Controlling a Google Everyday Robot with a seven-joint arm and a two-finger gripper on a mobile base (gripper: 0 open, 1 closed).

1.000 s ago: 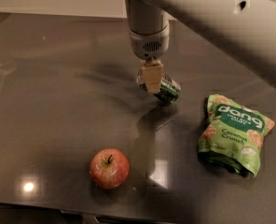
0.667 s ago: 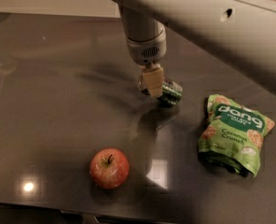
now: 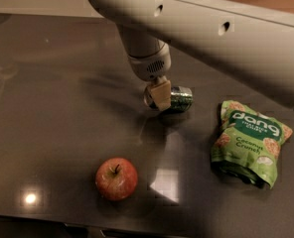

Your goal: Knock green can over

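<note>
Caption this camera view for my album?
End effector at the toppled green can on a dark table, apple and snack bag nearby.

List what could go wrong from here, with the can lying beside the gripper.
1. The green can lies on its side, so it could roll across the table, perhaps toward the snack bag to its right.
2. The gripper sits low at the can's left end, close above the tabletop. Any further push might scrape the surface or shove the can away.
</note>
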